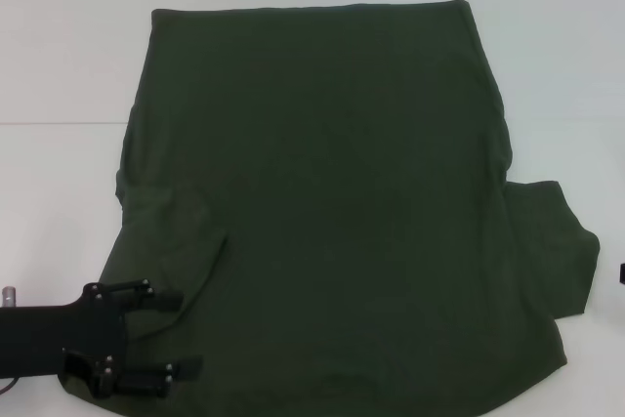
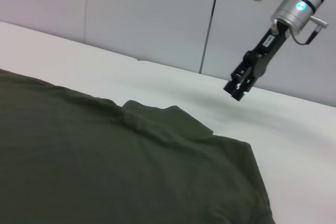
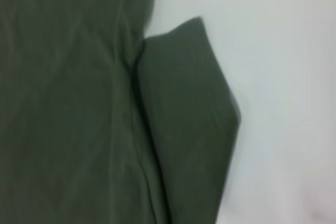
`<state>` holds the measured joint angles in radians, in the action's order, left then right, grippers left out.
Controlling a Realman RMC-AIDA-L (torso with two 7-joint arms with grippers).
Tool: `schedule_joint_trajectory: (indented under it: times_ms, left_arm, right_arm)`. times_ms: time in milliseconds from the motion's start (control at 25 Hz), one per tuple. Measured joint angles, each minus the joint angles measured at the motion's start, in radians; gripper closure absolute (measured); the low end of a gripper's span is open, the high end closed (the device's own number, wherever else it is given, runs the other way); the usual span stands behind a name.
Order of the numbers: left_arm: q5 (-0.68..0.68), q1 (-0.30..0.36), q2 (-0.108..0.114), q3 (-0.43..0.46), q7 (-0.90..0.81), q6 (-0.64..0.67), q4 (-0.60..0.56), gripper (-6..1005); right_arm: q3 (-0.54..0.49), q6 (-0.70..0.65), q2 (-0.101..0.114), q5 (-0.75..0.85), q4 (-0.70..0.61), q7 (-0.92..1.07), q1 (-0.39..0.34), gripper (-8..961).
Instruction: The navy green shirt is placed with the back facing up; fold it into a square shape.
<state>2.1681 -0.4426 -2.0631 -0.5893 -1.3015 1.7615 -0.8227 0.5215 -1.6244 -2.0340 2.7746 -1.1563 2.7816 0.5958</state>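
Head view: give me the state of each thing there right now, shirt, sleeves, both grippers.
navy green shirt: lying flat on the white table, not yet square.
right sleeve: spread out sideways, unfolded.
left sleeve: folded over the body.
left gripper: open, over the shirt's near left corner.
right gripper: raised above the table beyond the right sleeve.

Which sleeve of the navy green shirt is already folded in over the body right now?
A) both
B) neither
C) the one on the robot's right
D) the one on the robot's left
D: on the navy green shirt, the left sleeve lies folded onto the body by the left gripper, while the right sleeve sticks out onto the table.
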Motion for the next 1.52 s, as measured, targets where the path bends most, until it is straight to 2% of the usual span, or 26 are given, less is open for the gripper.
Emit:
schedule_joint_trajectory:
  times_ms: [200,400,680,1040,1520]
  left_arm:
    - [0.004,-0.002,-0.003,-0.001,0.015,0.001,0.003,123]
    - [0.005,-0.002,-0.005,-0.001,0.018,0.01,0.006,123]
    - [0.006,0.001,-0.007,-0.002,0.02,0.013,0.007,123]
    - [0.007,0.007,-0.009,-0.003,0.021,0.013,0.007,123]
    - [0.009,0.006,-0.014,-0.011,0.021,0.013,0.008,124]
  right_arm:
    - [-0.008,0.062,-0.003,-0.029,0.054,0.011,0.008,28]
    - [-0.009,0.121,0.015,-0.041,0.142,0.019,0.025,71]
    - [0.002,0.211,0.023,-0.097,0.234,0.011,0.039,113]
    - [0.007,0.296,0.037,-0.104,0.329,-0.009,0.045,114]
    - [0.008,0.341,0.03,-0.107,0.366,-0.026,0.051,113]
